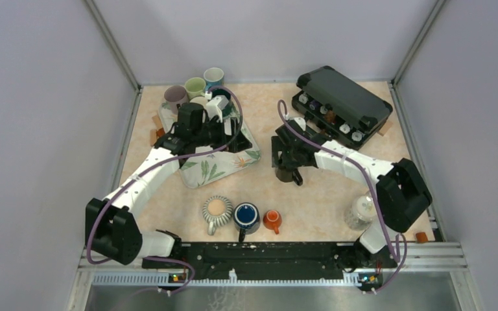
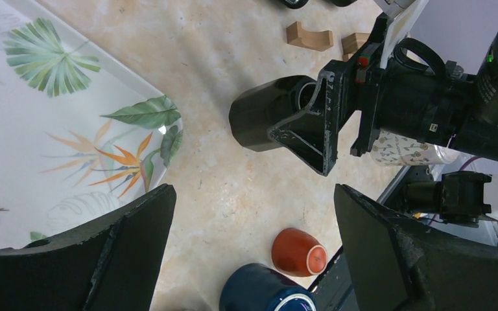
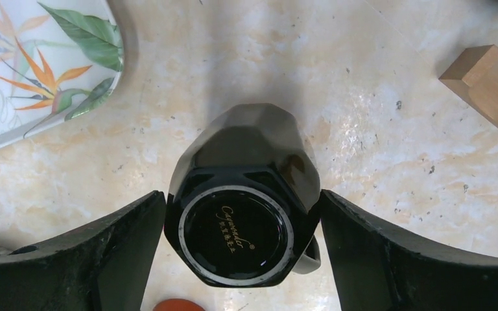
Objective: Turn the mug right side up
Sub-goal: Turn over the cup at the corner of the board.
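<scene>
A glossy black faceted mug (image 3: pixel 246 149) stands upside down on the marbled table, its ringed base with gold lettering facing the right wrist camera and its handle low on the right. My right gripper (image 3: pixel 241 207) straddles it from above, with one finger pressed against each side of the body. From the left wrist view the same mug (image 2: pixel 262 120) sits behind a finger (image 2: pixel 311 136) of the right gripper. In the top view the right gripper (image 1: pixel 290 170) covers most of the mug. My left gripper (image 2: pixel 253 194) hovers open and holds nothing, at the right edge of the tray (image 1: pixel 233 141).
A leaf-printed tray (image 1: pixel 217 168) lies at left with several mugs (image 1: pixel 194 87) behind it. A striped mug (image 1: pixel 217 208), a navy mug (image 1: pixel 247 216) and a small orange cup (image 1: pixel 272 219) line the near edge. A black case (image 1: pixel 343 97) is at the back right, a patterned cup (image 1: pixel 362 210) at the front right. Wooden blocks (image 3: pixel 486 84) lie nearby.
</scene>
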Available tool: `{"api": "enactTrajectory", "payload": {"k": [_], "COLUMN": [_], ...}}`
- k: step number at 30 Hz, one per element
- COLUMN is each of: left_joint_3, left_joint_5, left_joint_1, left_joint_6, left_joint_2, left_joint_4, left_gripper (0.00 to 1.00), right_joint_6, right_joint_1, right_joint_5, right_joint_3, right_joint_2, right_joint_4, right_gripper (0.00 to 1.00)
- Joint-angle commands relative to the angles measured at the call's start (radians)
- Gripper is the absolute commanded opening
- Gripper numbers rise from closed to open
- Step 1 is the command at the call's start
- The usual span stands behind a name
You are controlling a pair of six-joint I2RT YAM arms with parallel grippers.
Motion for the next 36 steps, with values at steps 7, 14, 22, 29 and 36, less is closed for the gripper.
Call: {"api": "enactTrajectory", "payload": {"k": [7,14,22,29,36], "left_joint_3": [-0.011,-0.013,-0.015,-0.015,-0.017], "left_joint_5": [0.022,0.026,0.023,0.026,0.026], "left_joint_1": [0.004,0.005,0.005,0.008,0.008], "left_joint_6": [-0.008,-0.01,-0.011,-0.014,-0.014], "left_joint_2": [-0.007,-0.005,-0.002,0.003,0.004], "left_joint_4": [0.045,0.047,0.047,0.049,0.052], "left_gripper": [0.98,0.99,0.98,0.98,0.98], "right_joint_6": [-0.099,-0.186,-0.179,-0.097,-0.05], "right_joint_1": [-0.002,0.014,0.045,0.112,0.113], "right_joint_5": [-0.101,-0.141,-0.098,0.004,0.071], "right_joint_3": [-0.152,-0.218,-0.178,-0.103,-0.119], "right_joint_2": [-0.2,-0.208,-0.16,-0.093,-0.099], "right_joint_4": [0.065,0.128,0.154,0.117,0.108], "right_gripper": [0.88,0.78,0.54,0.42,0.37]}}
